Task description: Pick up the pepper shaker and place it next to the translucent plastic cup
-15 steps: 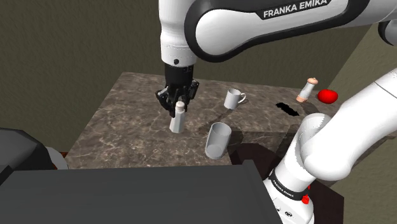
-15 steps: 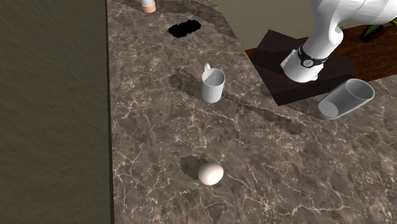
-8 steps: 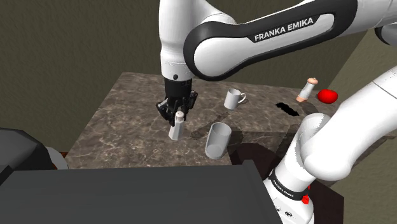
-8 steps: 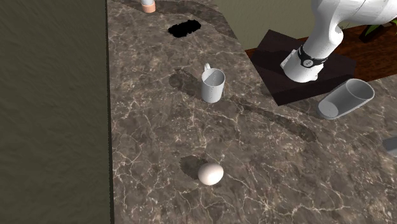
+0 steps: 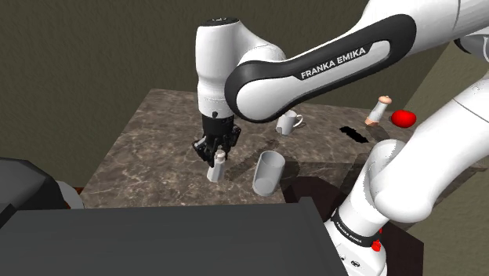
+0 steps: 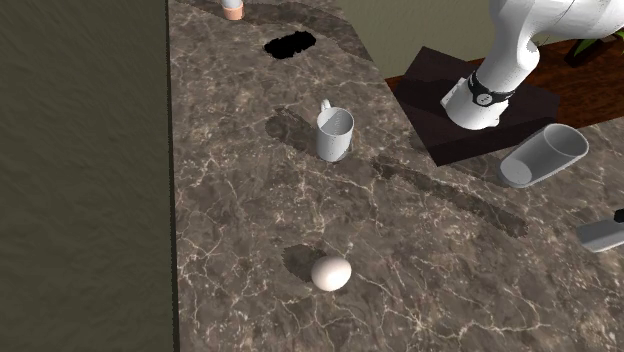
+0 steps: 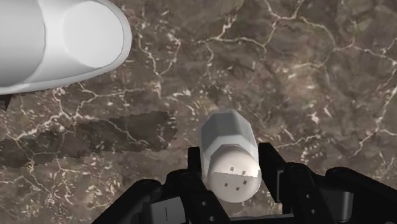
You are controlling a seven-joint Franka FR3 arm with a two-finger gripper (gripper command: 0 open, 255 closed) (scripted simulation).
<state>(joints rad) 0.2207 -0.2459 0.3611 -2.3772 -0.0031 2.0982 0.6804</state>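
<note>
Pale grey and faceted, the shaker (image 7: pixel 228 143) is seen clamped at its cap between the two black fingers (image 7: pixel 272 170) of the gripper (image 7: pixel 232 172), which is closed down to the cap's width with nothing else caught. The shaker's long axis is held almost in line with the fingers, holed cap toward the hand, base pointed away at the marbled counter (image 7: pixel 305 70). In the shoulder view the shaker (image 5: pixel 217 167) is seen hanging under the gripper (image 5: pixel 216 151) with a slight lean, and by the offset shadow it is judged to be just clear of the stone. Now the relation that counts: the cup (image 7: pixel 57 38) is found standing upright, near the gripper and off to one flank, not ahead along the fingers' line. From the shoulder camera the cup (image 5: pixel 267 172) is placed on that view's right of the gripper. A short sideways carry is called for, and the shaker should be stood upright just beside the cup's wall, which may tip over if nudged.
</note>
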